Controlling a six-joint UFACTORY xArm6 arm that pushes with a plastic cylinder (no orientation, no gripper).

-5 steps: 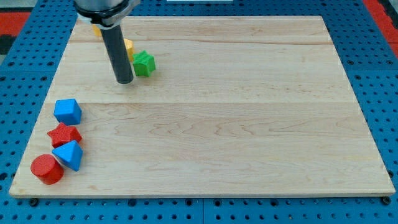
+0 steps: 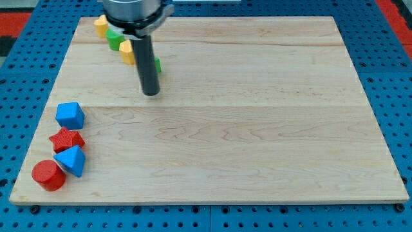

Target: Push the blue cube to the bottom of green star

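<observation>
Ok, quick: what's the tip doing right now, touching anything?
My tip: holding nothing, on bare board just below the green star, far from the blue cube.

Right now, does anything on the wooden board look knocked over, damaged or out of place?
Nothing stands out. The blue cube sits upright at the view's left; my tip rests far from it, hiding most of the green star. No block looks damaged.

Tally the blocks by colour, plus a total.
Blue: 2, cube and pyramid-like block
Red: 2, star and cylinder
Yellow: 2
Green: 2, one and the star, mostly hidden behind the rod
Total: 8
</observation>
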